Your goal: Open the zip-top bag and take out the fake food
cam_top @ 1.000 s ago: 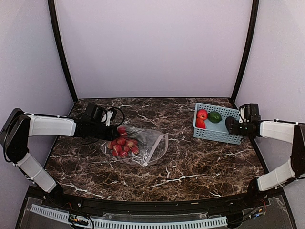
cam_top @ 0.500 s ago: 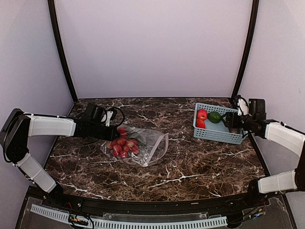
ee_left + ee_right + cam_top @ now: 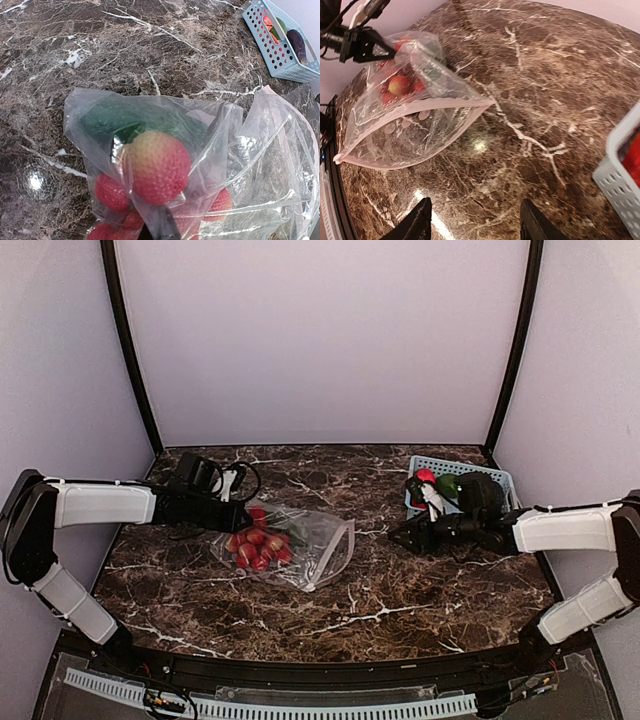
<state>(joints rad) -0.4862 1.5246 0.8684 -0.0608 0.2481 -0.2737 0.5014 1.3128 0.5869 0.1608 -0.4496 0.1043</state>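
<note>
Pinching the clear zip-top bag (image 3: 318, 540) at its closed end, the left tool (image 3: 230, 520) is clenched on the plastic, and the red fake food (image 3: 157, 167) lies heaped inside right at its fingertips. The right tool (image 3: 477, 225) is released, with nothing between its fingers. It hovers over the dark marble surface (image 3: 400, 590) with the bag's white zip edge ahead of it, not touching, and the blue basket (image 3: 272, 52) of red, green and purple pieces off to its right.

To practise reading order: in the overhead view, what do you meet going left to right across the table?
left gripper → bag → right gripper → basket
</note>
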